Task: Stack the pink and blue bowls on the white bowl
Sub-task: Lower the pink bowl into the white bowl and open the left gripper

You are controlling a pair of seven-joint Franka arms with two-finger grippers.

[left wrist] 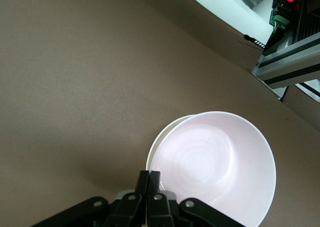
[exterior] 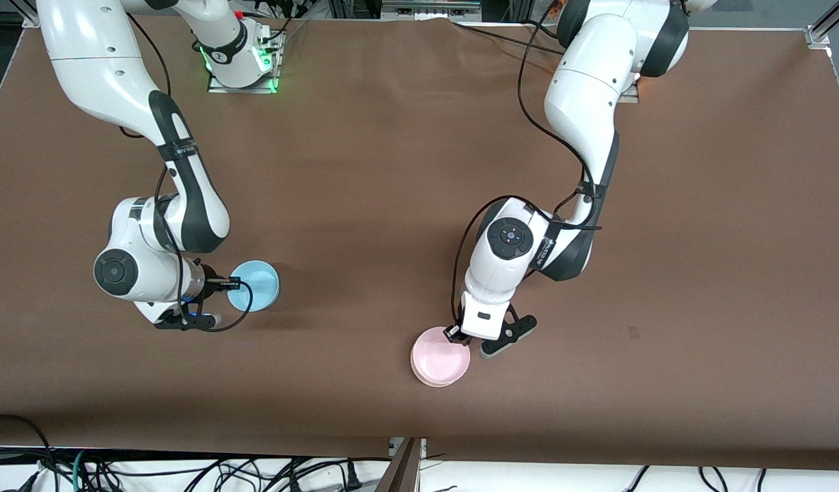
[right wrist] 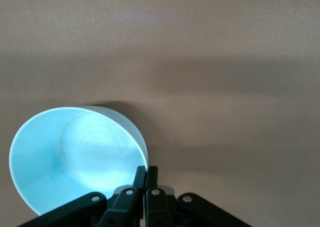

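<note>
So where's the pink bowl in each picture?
Front view: pink bowl low in the middle, under the left gripper.
Left wrist view: it fills the lower part, a white bowl's rim peeking from under it.
Right wrist view: not there.
Shared landmark: the left gripper's jaws, pinched shut on the bowl's rim.

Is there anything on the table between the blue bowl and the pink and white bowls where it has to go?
Nothing visible. The right gripper is shut on the blue bowl rim; bare brown table lies between it and the pink bowl, which the left gripper holds over the white bowl.
</note>
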